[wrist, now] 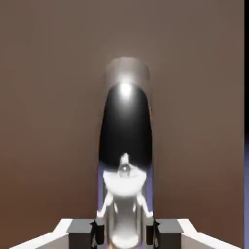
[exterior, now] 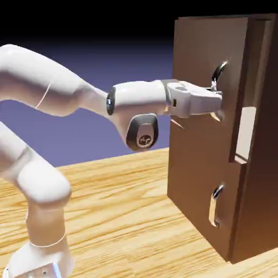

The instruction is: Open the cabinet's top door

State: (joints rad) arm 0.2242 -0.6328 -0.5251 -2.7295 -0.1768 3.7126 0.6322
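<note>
exterior: top door (exterior: 203, 98) ajar | hand: jaws clamp handle (wrist: 125, 146)

cabinet (exterior: 201, 174): tall dark-brown wood box, upright at right on table. top door (exterior: 209, 81): swung slightly ajar, long curved silver handle (exterior: 219, 73) near its right edge. Lower door shut.

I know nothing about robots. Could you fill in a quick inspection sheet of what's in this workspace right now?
Surface: light wooden plank table, bare around the arm.
Job's things: tall dark-brown wooden cabinet; larger top door slightly ajar; its long curved silver handle.
Clutter: nothing seen.
Grippers: white end effector shut on the top door's handle.
Cables: nothing seen.
Surroundings: plain blue-violet backdrop; shorter lower door's small silver handle untouched.
</note>
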